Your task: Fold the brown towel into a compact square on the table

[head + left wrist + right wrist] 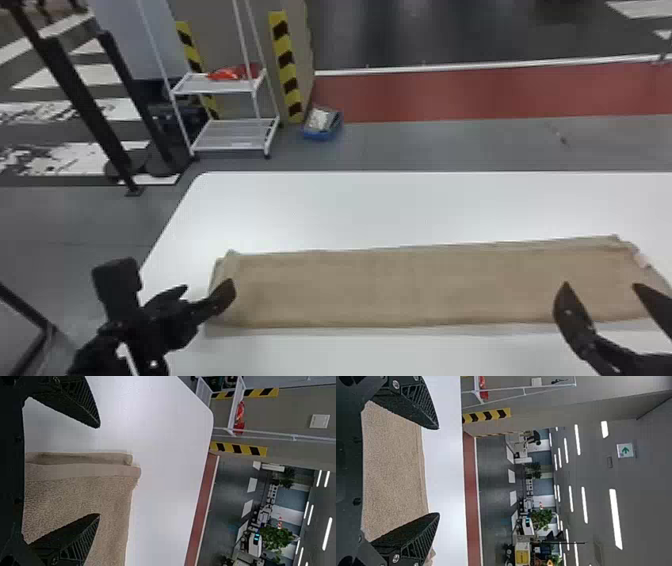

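Foreground: L gripper (210, 286) is at the towel's L end, fingers spread, nothing between them but air; R gripper (600, 285) hangs nr the R end, also wide apart & holding nothing. Can't tell if either touches cloth.

Next, brown towel (400, 290), flat on the table (350, 205) as a long strip, layers stacked, w/ a pale tag (641, 260) at its skewed R end. Prob. light, soft & v. limp: no stiffness, so it'll sag mid-span if lifted by the ends. Grip shd be OK on the nap, but layers cd slide apart. Best hold: a short end, pinching all layers incl. the bottom one, nr the corners.

Beyond, on the floor: white rack (217, 86), blue bin (322, 134).
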`<state>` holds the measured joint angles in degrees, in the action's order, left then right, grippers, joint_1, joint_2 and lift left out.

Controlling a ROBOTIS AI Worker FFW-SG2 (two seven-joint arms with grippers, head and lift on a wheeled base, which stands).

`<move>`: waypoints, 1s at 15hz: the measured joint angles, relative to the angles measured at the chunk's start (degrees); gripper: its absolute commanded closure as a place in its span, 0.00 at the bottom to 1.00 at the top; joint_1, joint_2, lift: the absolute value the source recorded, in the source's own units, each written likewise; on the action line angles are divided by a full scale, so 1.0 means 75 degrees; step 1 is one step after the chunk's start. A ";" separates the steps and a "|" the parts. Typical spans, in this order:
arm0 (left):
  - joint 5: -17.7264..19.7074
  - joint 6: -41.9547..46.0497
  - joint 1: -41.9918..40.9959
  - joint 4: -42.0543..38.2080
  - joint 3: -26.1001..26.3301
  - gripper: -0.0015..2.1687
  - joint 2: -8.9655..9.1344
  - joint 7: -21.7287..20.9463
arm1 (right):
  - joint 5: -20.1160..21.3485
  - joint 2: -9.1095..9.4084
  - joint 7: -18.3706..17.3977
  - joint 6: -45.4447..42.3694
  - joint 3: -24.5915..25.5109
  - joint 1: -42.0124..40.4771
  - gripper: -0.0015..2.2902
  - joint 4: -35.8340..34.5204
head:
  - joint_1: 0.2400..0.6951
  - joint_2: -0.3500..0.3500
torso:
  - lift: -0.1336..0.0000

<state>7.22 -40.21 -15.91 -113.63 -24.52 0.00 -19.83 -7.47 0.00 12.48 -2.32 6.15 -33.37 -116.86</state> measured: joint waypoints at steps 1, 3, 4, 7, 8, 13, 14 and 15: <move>0.0018 -0.0204 0.0053 0.0032 -0.0053 0.04 0.0000 -0.0076 | 0.0003 0.0000 0.0000 0.0000 -0.0004 0.0011 0.05 0.0019 | 1.00 0.75 | 0.14; -0.0049 -0.0569 0.0163 0.0106 -0.0088 0.04 0.0000 -0.0103 | 0.0010 0.0000 0.0000 0.0002 -0.0020 0.0045 0.05 0.0070 | 1.00 0.75 | 0.14; -0.0098 -0.0769 0.0226 0.0176 -0.0093 0.10 0.0000 -0.0100 | 0.0008 0.0000 0.0000 0.0008 -0.0028 0.0066 0.05 0.0101 | 1.00 0.75 | 0.14; -0.0261 -0.1354 0.0362 0.0284 -0.0098 0.71 0.0000 -0.0418 | -0.0012 0.0000 -0.0007 0.0023 -0.0026 0.0119 0.05 0.0183 | 1.00 0.74 | 0.15; -0.0326 -0.1554 0.0386 0.0271 -0.0092 0.93 0.0000 -0.0519 | -0.0016 0.0000 -0.0009 0.0023 -0.0024 0.0136 0.05 0.0211 | 1.00 0.73 | 0.15; -0.0470 -0.1695 0.0379 0.0016 -0.0047 0.99 0.0000 -0.0527 | -0.0031 0.0000 -0.0017 0.0024 -0.0022 0.0208 0.05 0.0336 | 1.00 0.72 | 0.15; -0.0470 -0.1693 0.0365 -0.0091 -0.0054 0.99 0.0000 -0.0531 | -0.0034 0.0000 -0.0024 0.0024 -0.0018 0.0215 0.05 0.0344 | 1.00 0.72 | 0.15; -0.0469 -0.1694 0.0364 -0.0177 -0.0069 0.99 0.0000 -0.0540 | -0.0035 0.0000 -0.0032 0.0023 -0.0015 0.0216 0.05 0.0349 | 1.00 0.73 | 0.15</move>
<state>3.70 -52.91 -13.17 -114.96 -25.04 0.00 -23.88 -7.73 0.00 12.24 -2.15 6.04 -31.75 -114.24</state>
